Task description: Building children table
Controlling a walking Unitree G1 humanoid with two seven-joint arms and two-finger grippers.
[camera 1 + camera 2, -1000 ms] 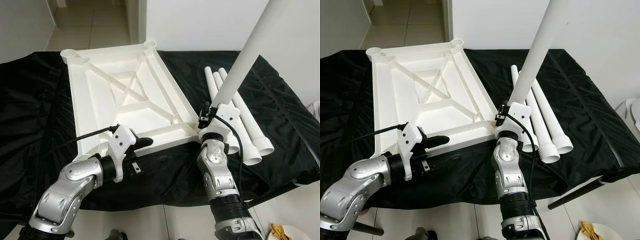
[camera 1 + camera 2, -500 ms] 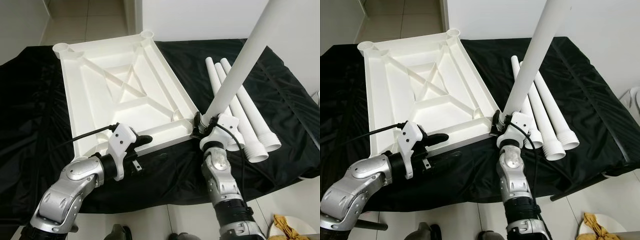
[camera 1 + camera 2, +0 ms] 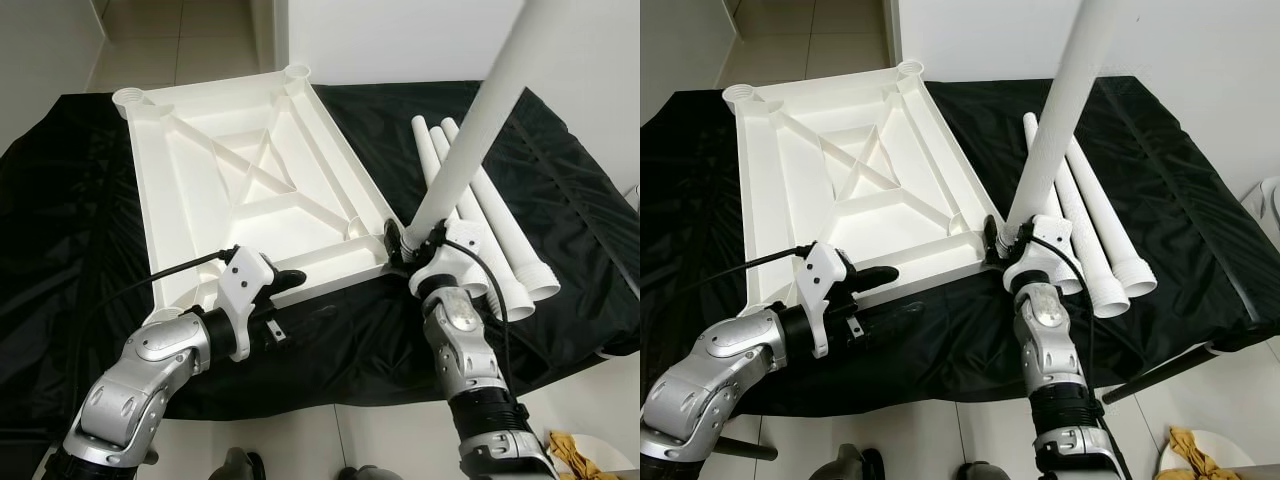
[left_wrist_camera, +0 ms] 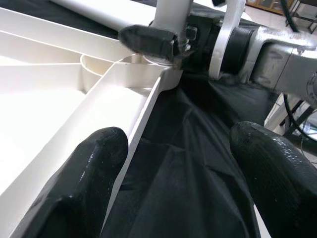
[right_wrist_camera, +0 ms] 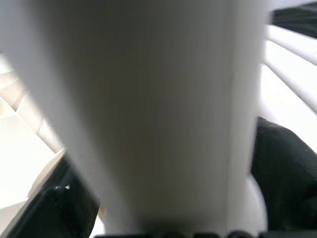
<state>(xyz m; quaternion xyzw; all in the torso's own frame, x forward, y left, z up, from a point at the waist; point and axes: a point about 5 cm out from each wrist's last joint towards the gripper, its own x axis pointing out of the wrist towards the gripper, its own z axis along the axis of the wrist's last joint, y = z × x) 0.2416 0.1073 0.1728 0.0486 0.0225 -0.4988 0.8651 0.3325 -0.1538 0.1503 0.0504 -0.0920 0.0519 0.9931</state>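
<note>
- The white tabletop (image 3: 250, 190) is laid upside down, ribs up, on the black cloth (image 3: 60, 230) covering the work surface; its near edge runs close to the cloth's near edge.
- One table leg (image 3: 470, 140) is pinched near its lower end by the right gripper (image 3: 415, 243), and its foot is set at the socket (image 4: 148, 58) in the tabletop's near right corner, with the leg leaning up and away to the right.
- Three spare legs (image 3: 500, 240) are left lying side by side on the cloth, towards its right edge.
- The left gripper (image 4: 173, 168) is held spread at the tabletop's near edge, one finger inside the rim and one outside, nothing being clamped.
- The step in hand is judged to be seating the first leg; whether it is fully home cannot be told.
- Next, the leg would need to be brought upright and pressed or twisted in while the tabletop is steadied.
</note>
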